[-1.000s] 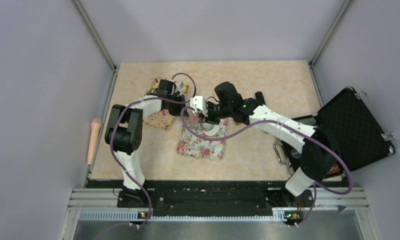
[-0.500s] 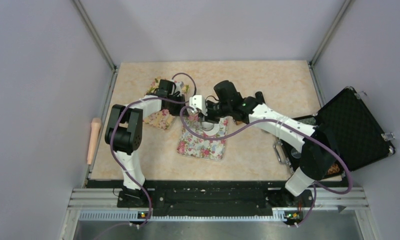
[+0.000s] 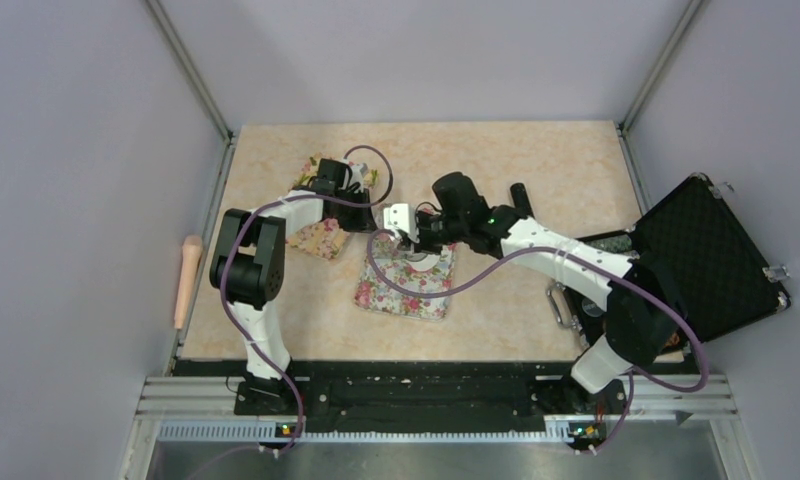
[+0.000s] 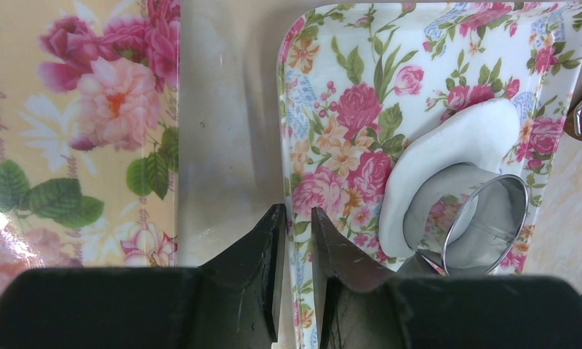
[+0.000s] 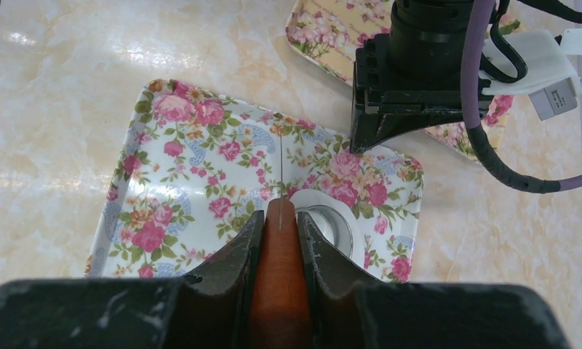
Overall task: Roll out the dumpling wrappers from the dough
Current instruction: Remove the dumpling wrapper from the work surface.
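No finished dumpling wrapper shows clearly in any view. If a disc has been cut, it is hidden inside the ring cutter, and I cannot tell.

What does show is the dough, a white crescent with a round bite out of it. It lies on the far part of the pink floral tray at mid-table. The metal ring stands tilted in that bite, touching the dough's inner edge.

The right gripper is clamped on a brown wooden handle whose tip sits just beside the ring. Whether handle and ring are one tool I cannot tell. The left gripper has its jaws drawn close on the tray's left rim, apparently pinning it.

Just left of that tray lies a yellow floral tray, and I see no wrapper on the part in view. A pale wooden pin lies off the table's left edge, well apart from both arms. An open black case sits at the right.

I judge the cutting step to be in hand. One round seems punched, and the crescent looks too narrow for another without regathering and rolling.
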`<state>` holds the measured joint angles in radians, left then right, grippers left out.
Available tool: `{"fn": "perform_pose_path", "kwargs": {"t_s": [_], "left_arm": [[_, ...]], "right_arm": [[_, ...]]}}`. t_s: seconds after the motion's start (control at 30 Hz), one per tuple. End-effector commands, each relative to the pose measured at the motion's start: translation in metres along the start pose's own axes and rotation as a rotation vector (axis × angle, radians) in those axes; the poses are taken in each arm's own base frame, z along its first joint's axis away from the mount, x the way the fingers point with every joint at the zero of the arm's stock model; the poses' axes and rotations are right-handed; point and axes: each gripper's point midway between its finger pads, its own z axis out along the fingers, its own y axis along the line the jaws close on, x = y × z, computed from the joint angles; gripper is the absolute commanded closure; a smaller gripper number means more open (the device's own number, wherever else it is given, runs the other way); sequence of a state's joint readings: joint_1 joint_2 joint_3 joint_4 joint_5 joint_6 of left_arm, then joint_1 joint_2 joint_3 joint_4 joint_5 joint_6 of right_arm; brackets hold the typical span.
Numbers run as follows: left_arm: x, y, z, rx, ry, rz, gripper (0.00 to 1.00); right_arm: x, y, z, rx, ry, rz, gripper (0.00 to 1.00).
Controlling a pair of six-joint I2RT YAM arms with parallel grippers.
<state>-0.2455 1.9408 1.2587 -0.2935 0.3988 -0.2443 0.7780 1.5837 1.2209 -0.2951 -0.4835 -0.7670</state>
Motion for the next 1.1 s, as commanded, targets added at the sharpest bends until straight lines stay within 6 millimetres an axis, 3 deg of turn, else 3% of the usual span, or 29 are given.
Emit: {"fn": "perform_pose_path", "kwargs": {"t_s": [0.0, 0.3, 0.47, 0.53, 0.6, 0.73, 0.87, 1.07], "left_arm": [[-0.014, -0.008, -0.004, 0.021, -0.030, 0.016, 0.76], [-0.016, -0.009, -0.006, 0.017, -0.037, 0.020, 0.76], [-0.017, -0.006, -0.007, 0.005, -0.041, 0.020, 0.76], [-0.016, -0.005, -0.006, -0.001, -0.040, 0.019, 0.81], [-0.016, -0.004, -0.006, -0.005, -0.038, 0.018, 0.91], [-0.015, -0.003, -0.005, -0.010, -0.033, 0.016, 1.00], [-0.014, -0.001, -0.004, -0.019, -0.031, 0.014, 1.00], [-0.011, 0.006, -0.001, -0.046, -0.024, -0.004, 1.00]], "right_arm": [[0.016, 0.024, -0.010, -0.068, 0.051, 0.025, 1.00], [0.031, 0.051, -0.027, -0.134, 0.111, 0.051, 1.00], [0.029, 0.057, -0.034, -0.143, 0.106, 0.057, 1.00], [0.029, 0.056, -0.037, -0.136, 0.111, 0.050, 1.00], [0.031, 0.057, -0.039, -0.137, 0.119, 0.048, 1.00], [0.040, 0.061, -0.043, -0.155, 0.145, 0.051, 1.00], [0.050, 0.067, -0.046, -0.180, 0.167, 0.068, 1.00], [0.050, 0.073, -0.057, -0.266, 0.161, 0.116, 1.00]]}}
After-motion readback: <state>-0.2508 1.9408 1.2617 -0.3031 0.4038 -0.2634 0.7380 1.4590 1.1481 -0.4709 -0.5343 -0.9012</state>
